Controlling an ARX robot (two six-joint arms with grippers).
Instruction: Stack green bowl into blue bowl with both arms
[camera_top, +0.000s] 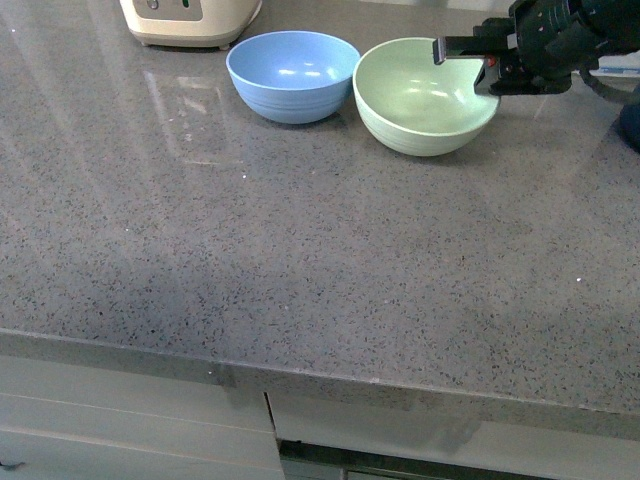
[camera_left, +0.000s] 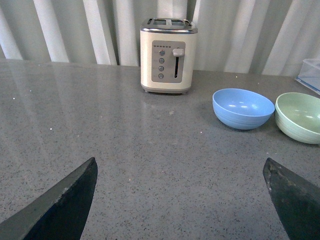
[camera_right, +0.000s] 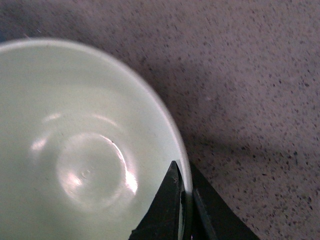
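Gripping the green bowl (camera_top: 425, 100) by its rim, your right claw (camera_right: 184, 175) has one finger inside the wall and one outside, clamped on the side farthest from the blue bowl (camera_top: 290, 75). The green bowl sits upright on the counter (camera_top: 300, 250) just right of the blue bowl, nearly touching it. Your left claw (camera_left: 180, 162) hangs spread wide over the counter, well short of the blue bowl; the toaster (camera_left: 167, 55) stands behind the blue bowl, to its left.

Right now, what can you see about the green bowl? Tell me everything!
The green bowl is round, pale mint and glossy, with ridged rings near its base. It sits upright and empty on the grey speckled counter, just right of the blue bowl. The right gripper has one finger inside and one outside its rim, pinching it.
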